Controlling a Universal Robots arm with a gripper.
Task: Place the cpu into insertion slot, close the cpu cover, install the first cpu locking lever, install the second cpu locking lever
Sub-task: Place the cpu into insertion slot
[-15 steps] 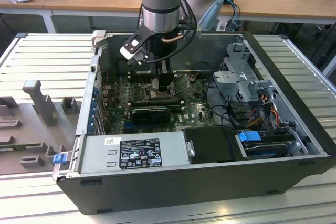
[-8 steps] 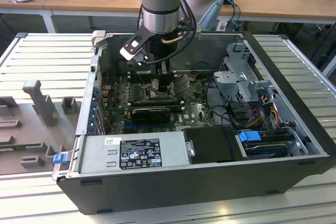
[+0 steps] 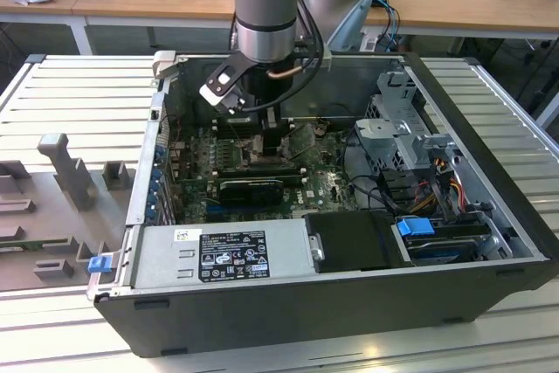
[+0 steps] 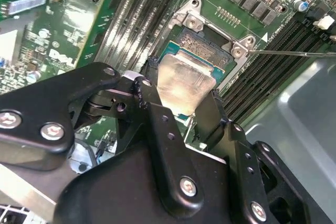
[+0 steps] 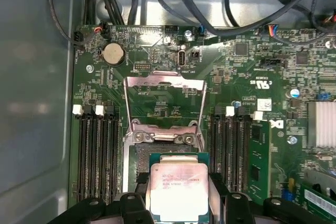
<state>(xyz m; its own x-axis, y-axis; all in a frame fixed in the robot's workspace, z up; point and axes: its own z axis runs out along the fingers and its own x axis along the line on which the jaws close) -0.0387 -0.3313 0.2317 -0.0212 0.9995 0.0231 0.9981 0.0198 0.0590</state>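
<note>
The cpu (image 5: 178, 190) (image 4: 184, 82), a silvery square chip with a thin green rim, sits between my gripper's black fingers (image 4: 157, 114). My gripper (image 5: 181, 205) (image 3: 271, 141) is shut on the cpu by two opposite edges. It holds the chip just over the insertion slot (image 5: 157, 150) (image 4: 202, 40), whose dark far part shows beyond the chip. The cpu cover (image 5: 163, 81) stands swung open past the slot, with the green board showing through its cut-out. A thin wire lever (image 4: 294, 52) lies beside the socket.
The motherboard lies inside an open black computer case (image 3: 349, 303). Black memory slots (image 5: 97, 156) (image 5: 231, 150) flank the socket on both sides. A power supply (image 3: 227, 255) and a drive cage (image 3: 410, 137) crowd the case. Cables (image 5: 220, 3) run along the far wall.
</note>
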